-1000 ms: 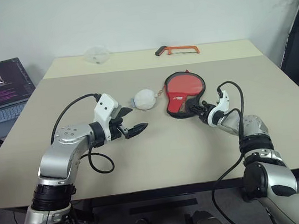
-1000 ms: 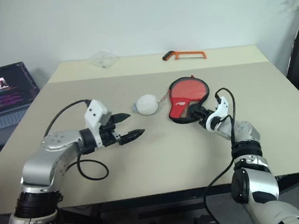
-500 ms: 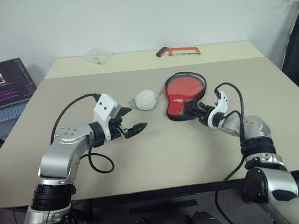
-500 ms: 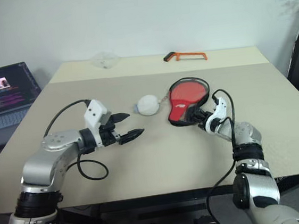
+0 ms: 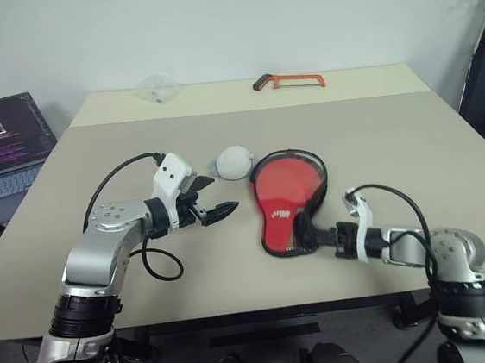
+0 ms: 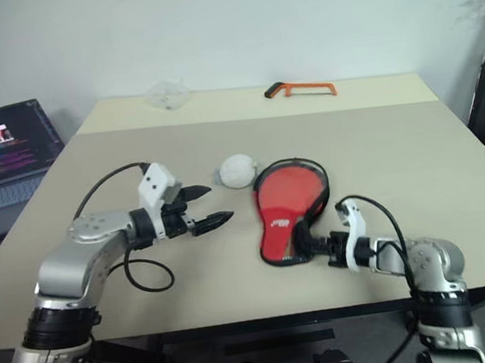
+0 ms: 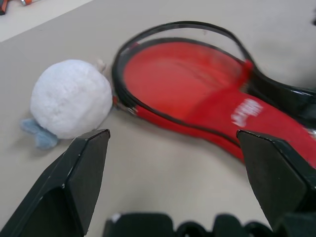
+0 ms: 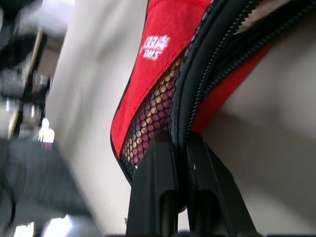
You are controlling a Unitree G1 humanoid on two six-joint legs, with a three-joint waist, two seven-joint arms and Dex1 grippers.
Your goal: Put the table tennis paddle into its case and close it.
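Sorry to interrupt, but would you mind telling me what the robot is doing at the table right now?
The right gripper is shut on the narrow end of the case, a red pouch with black zipper trim lying flat on the table, and has dragged it toward the near edge over the last second. The left gripper hovers open beside a white fluffy ball that lies next to the case. An orange hacksaw lies at the far edge.

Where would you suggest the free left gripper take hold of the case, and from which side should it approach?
Best on the raised black zipper rim at the round end of the case, approached from the robot's left. The left gripper hangs open on that side, pointing at the case, and the rim stands up off the table, giving an edge to pinch. The right gripper is already shut on the narrow end.
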